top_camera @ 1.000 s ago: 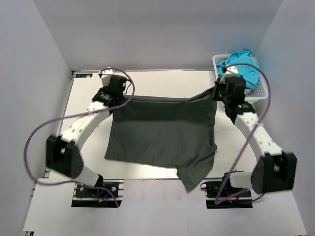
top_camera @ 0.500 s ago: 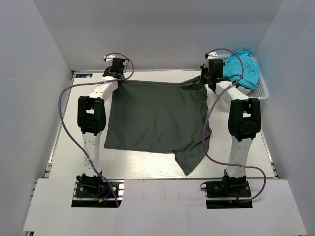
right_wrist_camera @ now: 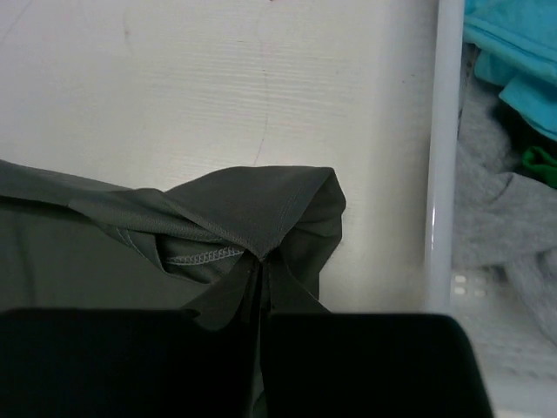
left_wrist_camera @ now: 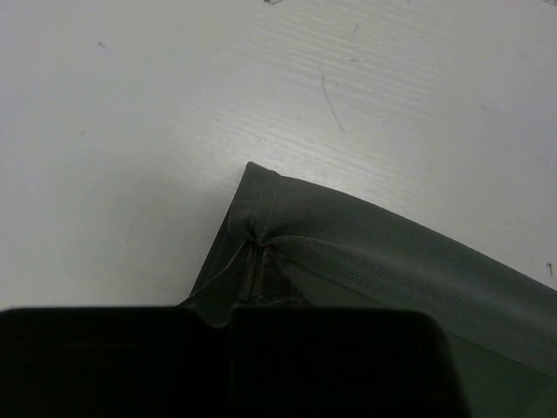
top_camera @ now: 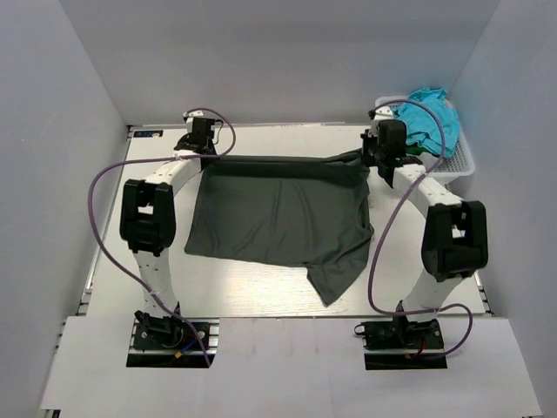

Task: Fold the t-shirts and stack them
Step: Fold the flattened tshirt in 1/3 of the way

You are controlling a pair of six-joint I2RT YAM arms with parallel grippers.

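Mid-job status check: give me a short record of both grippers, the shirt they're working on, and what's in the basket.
left gripper: shut on the far left corner of the dark grey t-shirt
right gripper: shut on its far right corner, beside the white lattice basket
dark grey t-shirt: far edge stretched between the grippers, rest spread on the table, unfolded
white lattice basket: far right of the table, holds a turquoise t-shirt and a pale grey t-shirt
folded stack: none visible
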